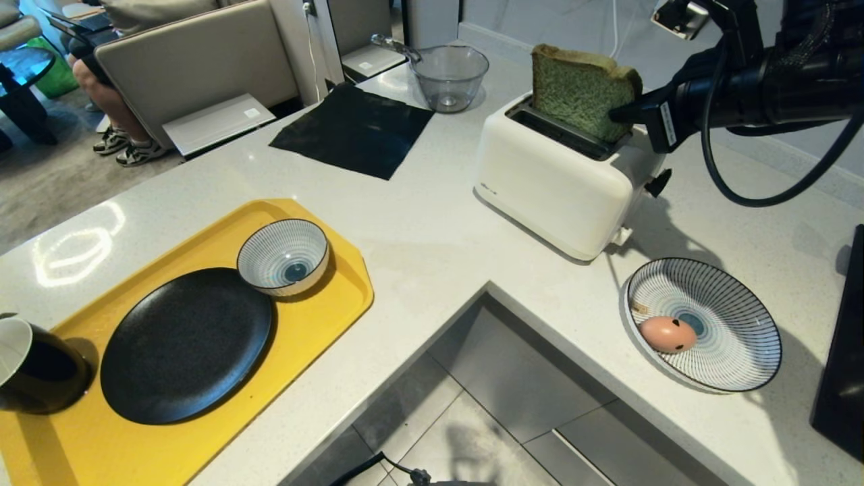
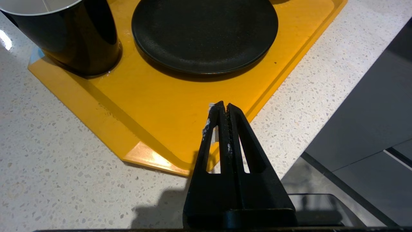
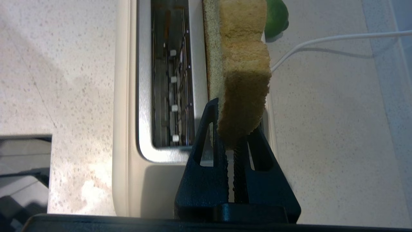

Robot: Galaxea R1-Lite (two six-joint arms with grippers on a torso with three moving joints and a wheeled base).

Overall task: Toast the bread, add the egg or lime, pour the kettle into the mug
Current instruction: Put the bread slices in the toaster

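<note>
The bread (image 1: pixel 580 91), green crumb and brown crust, stands upright with its lower edge at the rear slot of the white toaster (image 1: pixel 560 175). My right gripper (image 1: pixel 624 115) is shut on the slice's right edge; the right wrist view shows the bread (image 3: pixel 244 74) pinched in the gripper (image 3: pixel 236 125) beside the empty slot (image 3: pixel 170 74). A green lime (image 3: pixel 276 16) lies behind the toaster. The pinkish egg (image 1: pixel 667 334) lies in a striped dish (image 1: pixel 736 324). The black mug (image 1: pixel 34 368) stands on the yellow tray (image 1: pixel 324 304). My left gripper (image 2: pixel 224 104) hangs shut and empty over the tray's corner. A black shape (image 1: pixel 844 358) cut off at the right edge may be the kettle; I cannot tell.
A black plate (image 1: pixel 185 344) and a striped bowl (image 1: pixel 283 256) sit on the tray. A clear bowl (image 1: pixel 449 74) and a black mat (image 1: pixel 351 131) lie at the back. The counter has an inner corner (image 1: pixel 486 287) with floor below. A seated person's legs (image 1: pixel 108 101) show far left.
</note>
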